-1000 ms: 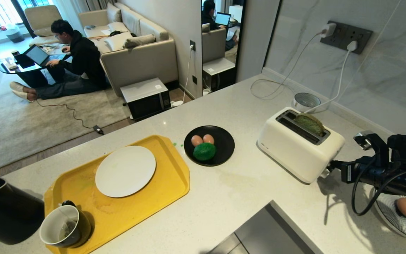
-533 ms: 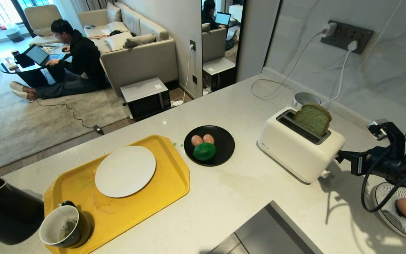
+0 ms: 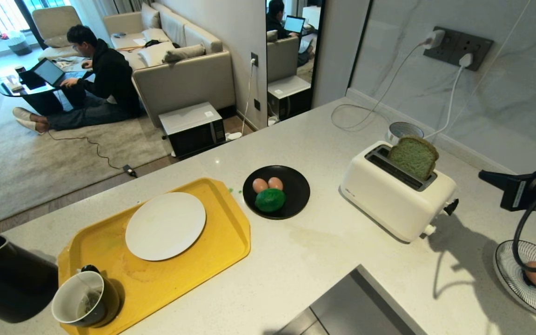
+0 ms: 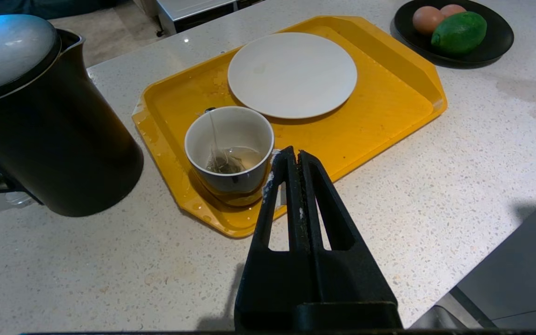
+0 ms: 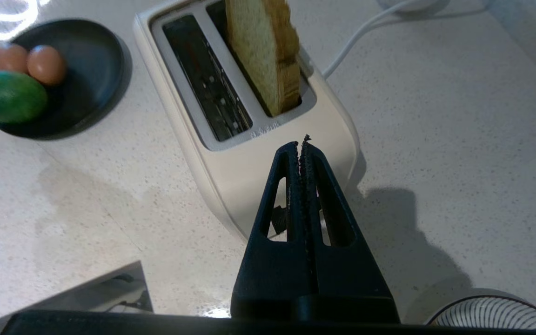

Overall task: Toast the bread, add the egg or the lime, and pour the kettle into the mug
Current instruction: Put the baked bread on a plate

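marble counter [image 3: 324, 260]: bread [image 3: 413, 156] stands in toaster [image 3: 396, 197]; right pincer [image 5: 299, 145] pressed together beside it.

Both grippers are matte black plastic: the left gripper [image 4: 294, 156] and right gripper [image 5: 299, 146] each have two long tapering fingers with triangular cut-outs and rough, toothed inner edges. The right arm [image 3: 528, 190] is black, looped by a thick black cable [image 3: 524, 232], with what looks like a white label.

White toaster [image 3: 396, 195] on counter, plugged in; yellow tray [image 3: 212, 251] bears white plate [image 3: 165, 225]; black dish [image 3: 296, 193] holds two paired eggs [image 3: 267, 184]; person [image 3: 100, 79] sits beyond.
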You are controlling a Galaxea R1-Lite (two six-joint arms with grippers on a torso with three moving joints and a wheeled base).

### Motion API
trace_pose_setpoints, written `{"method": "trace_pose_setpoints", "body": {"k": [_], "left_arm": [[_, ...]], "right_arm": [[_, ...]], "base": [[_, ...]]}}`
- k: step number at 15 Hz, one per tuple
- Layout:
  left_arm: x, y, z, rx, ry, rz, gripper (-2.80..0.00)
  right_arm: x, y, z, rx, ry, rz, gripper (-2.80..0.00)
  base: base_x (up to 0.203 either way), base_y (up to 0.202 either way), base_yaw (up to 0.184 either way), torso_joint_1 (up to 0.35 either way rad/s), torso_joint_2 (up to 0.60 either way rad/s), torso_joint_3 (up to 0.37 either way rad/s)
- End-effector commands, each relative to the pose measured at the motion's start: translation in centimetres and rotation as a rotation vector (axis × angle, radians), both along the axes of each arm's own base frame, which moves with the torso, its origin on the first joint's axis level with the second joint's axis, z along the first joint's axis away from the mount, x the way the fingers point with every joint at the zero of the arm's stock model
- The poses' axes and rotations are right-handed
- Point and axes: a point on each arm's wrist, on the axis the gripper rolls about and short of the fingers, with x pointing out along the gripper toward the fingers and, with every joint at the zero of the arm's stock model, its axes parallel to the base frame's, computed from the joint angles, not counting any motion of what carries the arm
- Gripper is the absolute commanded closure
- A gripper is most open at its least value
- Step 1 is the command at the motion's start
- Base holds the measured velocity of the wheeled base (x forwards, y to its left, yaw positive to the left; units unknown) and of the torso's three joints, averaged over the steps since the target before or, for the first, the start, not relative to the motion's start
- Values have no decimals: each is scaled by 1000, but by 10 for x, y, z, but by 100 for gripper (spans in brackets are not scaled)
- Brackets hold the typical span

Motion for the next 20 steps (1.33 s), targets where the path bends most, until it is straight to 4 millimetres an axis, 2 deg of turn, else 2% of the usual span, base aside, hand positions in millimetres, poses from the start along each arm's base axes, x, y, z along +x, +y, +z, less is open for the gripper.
{"method": "trace_pose_setpoints", "body": {"k": [1, 3, 6, 12, 17, 20], "left_arm": [[0, 0, 0, 0, 0, 1, 0], [0, 0, 0, 0, -1, 2, 0], [0, 0, 0, 0, 0, 1, 0], [0, 0, 0, 0, -1, 1, 0], [0, 0, 0, 0, -1, 2, 0], [0, 0, 0, 0, 0, 2, 0]], "right_arm": [[-37, 7, 35, -4, -93, 13, 0], [-65, 14, 50, 13, -93, 57, 0], [-105, 25, 61, 48, -51, 143, 0], [-172, 42, 60, 62, -36, 202, 0], [-177, 42, 50, 65, 44, 191, 0], [-172, 38, 41, 19, 89, 47, 0]], "base": [[0, 0, 0, 0, 0, 0], [0, 0, 0, 0, 0, 0], [0, 0, 0, 0, 0, 0], [0, 0, 0, 0, 0, 0], [0, 0, 0, 0, 0, 0], [0, 0, 0, 0, 0, 0]]}}
